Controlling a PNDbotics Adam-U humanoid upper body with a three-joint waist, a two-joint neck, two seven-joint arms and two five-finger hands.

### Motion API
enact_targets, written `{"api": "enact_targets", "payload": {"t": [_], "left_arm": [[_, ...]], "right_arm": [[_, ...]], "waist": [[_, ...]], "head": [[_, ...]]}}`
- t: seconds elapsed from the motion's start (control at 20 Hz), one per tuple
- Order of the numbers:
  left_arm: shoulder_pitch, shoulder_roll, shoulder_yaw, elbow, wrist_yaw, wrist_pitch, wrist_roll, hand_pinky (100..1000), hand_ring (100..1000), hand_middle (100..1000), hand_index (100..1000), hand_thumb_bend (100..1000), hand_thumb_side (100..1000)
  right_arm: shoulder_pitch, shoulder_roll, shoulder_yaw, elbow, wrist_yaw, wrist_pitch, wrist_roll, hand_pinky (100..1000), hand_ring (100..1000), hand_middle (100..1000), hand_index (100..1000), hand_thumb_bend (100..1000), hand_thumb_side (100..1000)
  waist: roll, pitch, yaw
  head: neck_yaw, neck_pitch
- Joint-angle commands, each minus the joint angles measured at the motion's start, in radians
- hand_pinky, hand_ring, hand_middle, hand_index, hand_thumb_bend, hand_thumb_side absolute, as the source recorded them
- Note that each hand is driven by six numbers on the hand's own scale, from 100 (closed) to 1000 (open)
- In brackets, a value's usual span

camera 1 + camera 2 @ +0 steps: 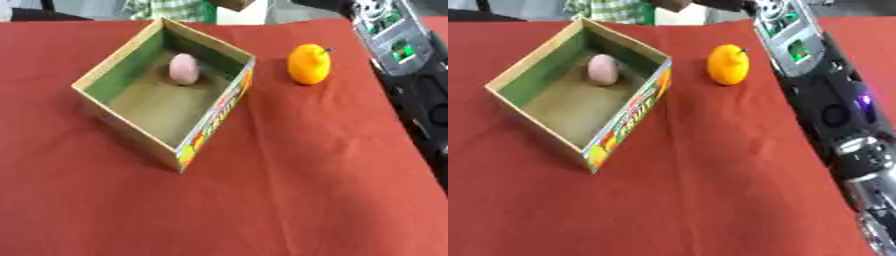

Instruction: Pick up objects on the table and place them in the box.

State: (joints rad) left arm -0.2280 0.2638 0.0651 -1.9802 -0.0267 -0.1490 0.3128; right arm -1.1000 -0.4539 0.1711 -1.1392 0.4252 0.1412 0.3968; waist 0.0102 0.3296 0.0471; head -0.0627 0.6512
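Box [131,134] sits left of centre on my worktop [289,200], red cloth over it. It's turned askew, long axis running from near-left out to far-right, one corner pointing toward me. Open top, green inner walls, tan floor, bright printed lettering down the right-facing side.

Pink egg-shaped thing [184,68] lies inside, at the far end, close to the far wall, long axis roughly upright in the view.

Orange fruit [309,64] on the cloth, right of the box and apart from it, far side. Rounded, slightly pear-like, tiny dark stem at its upper right.

My right arm [833,100] comes along the right edge, black with silver joints, a grey panel with green parts at its far end. Right hand: can't tell whether it's open or curled, nothing seen held. Left hand doesn't show.
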Motion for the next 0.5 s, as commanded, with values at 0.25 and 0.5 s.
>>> {"api": "enact_targets", "payload": {"t": [0.25,0.5], "left_arm": [[-0.002,0.014,0.013,-0.02,-0.004,0.001,0.004,576,583,636,730,100,646],[-0.003,0.014,0.015,-0.02,-0.004,0.002,0.006,576,584,636,730,100,647]], "right_arm": [[0.035,-0.102,-0.012,0.004,0.096,-0.062,0.065,986,996,901,1000,640,787],[0.076,-0.136,-0.005,0.011,0.126,-0.081,0.089,981,1000,903,1000,645,770]], "waist": [[0.0,-0.027,-0.007],[-0.003,-0.029,-0.011]], "head": [[0.014,0.004],[0.021,0.005]]}}
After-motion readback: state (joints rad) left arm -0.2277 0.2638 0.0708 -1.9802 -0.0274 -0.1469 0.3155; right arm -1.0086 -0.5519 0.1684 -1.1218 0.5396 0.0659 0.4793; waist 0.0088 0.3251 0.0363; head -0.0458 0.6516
